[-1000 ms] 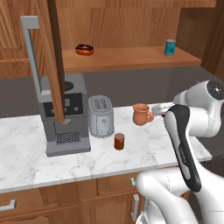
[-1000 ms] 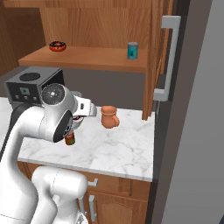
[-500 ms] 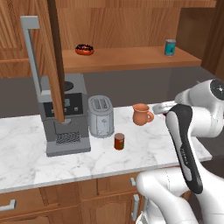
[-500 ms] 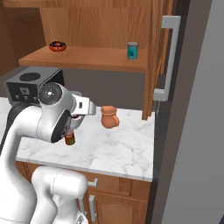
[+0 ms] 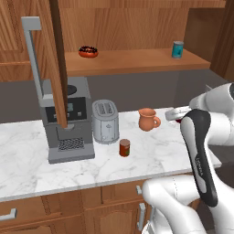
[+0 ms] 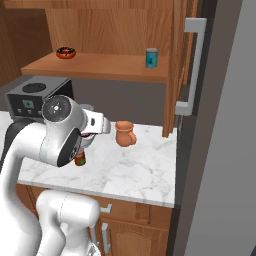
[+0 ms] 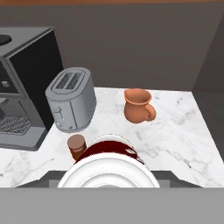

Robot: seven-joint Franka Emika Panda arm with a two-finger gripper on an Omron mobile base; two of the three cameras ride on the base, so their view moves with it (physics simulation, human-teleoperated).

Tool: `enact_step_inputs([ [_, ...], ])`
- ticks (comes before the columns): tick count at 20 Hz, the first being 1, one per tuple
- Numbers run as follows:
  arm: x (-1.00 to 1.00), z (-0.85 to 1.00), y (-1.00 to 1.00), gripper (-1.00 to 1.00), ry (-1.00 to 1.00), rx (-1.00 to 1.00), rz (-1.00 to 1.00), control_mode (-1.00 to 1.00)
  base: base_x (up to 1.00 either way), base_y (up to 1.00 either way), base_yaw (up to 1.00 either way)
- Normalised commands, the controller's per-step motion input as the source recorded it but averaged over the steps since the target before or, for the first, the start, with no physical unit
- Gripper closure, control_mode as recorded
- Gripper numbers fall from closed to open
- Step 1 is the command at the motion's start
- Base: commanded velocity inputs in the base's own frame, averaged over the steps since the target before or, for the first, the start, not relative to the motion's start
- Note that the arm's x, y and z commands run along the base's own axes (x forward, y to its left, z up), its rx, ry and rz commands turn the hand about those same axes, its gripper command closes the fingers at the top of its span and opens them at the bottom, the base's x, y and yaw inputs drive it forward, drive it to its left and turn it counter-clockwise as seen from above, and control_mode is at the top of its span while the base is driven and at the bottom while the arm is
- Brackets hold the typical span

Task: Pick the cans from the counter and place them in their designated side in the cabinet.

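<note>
Gripped end-on in the closed gripper (image 7: 107,186), the dark red can (image 7: 109,168) is carried above the counter (image 5: 151,155), apparently bound for the cabinet (image 5: 132,59), while the brown can (image 5: 124,147) waits beside the toaster (image 5: 105,121).

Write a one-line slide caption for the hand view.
Dark red can close below camera; reddish-brown can, toaster, mug on counter.
</note>
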Motion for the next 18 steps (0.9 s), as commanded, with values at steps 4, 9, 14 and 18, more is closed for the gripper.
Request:
enact_step_inputs([
  [4,-0.11,0.16,0.00,1.00,0.00,-0.01,0.00,-1.00,0.00,0.00,0.00],
  [9,-0.05,0.18,0.00,1.00,0.00,-0.01,0.00,-1.00,0.00,0.00,0.00],
  [14,-0.01,0.25,-0.02,1.00,0.01,0.00,0.00,-1.00,0.00,0.00,0.00],
  [18,-0.08,0.26,-0.08,1.00,0.01,0.00,0.00,-1.00,0.00,0.00,0.00],
])
